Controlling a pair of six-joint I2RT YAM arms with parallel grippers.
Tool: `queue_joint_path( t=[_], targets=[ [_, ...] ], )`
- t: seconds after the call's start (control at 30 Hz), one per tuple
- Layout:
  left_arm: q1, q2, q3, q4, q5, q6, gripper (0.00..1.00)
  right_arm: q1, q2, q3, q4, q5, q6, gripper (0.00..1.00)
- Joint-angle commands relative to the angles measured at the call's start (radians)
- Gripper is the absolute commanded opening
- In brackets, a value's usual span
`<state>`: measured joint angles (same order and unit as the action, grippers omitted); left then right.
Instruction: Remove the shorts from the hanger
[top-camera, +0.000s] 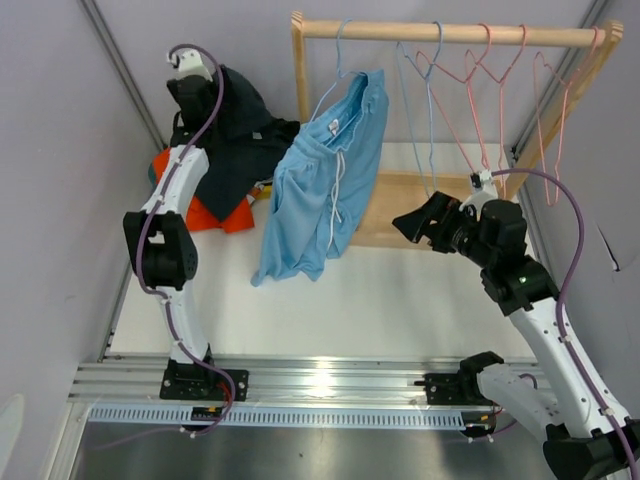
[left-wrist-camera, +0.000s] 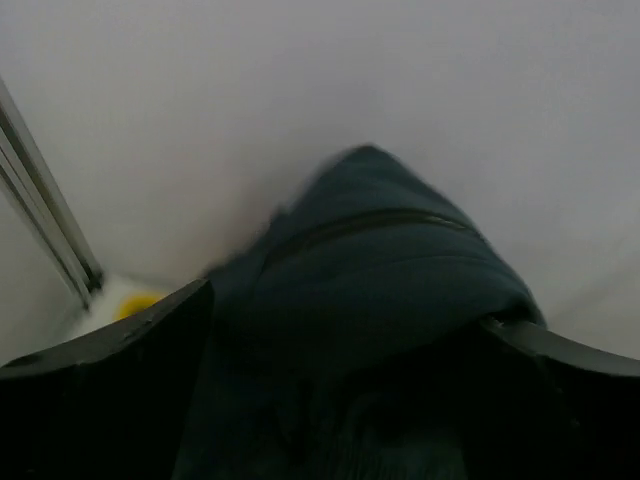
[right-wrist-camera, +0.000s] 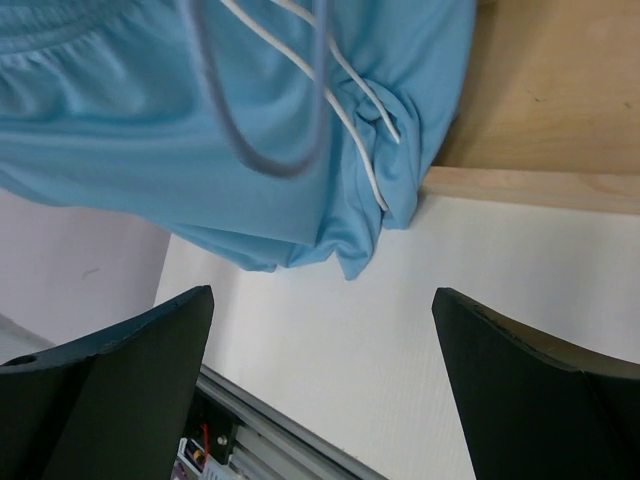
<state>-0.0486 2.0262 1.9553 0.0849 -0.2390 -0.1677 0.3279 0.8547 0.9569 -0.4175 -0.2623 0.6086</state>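
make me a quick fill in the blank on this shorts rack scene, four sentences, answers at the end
1. The hanging shorts are coloured ____.
2. The left gripper is at the other shorts, which are dark ____.
3. The right gripper faces the hanging shorts with its jaws ____.
4. The drawstring on the hanging shorts is ____.

Missing words: light blue; green; open; white
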Motion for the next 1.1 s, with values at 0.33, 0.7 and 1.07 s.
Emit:
queue_joint_path(
  t=[0.33, 0.7, 1.07],
  targets=[
    [0.003, -0.527, -0.435, -0.198, 0.156, -0.168, 0.99, 0.281, 0.211, 0.511, 0.049, 0.012, -0.055, 0.99],
    [-0.01, -1.018, -0.791, -0.468, 0.277, -0.145, 0.99, 0.408, 0.579, 0.893, 0.065, 0.153, -0.13, 0.99],
    [-0.013, -1.409, -1.127, -0.554, 0.285, -0.147, 1.0, 0.398, 0.957, 1.342, 0.003, 0.336, -0.26, 0.99]
  ],
)
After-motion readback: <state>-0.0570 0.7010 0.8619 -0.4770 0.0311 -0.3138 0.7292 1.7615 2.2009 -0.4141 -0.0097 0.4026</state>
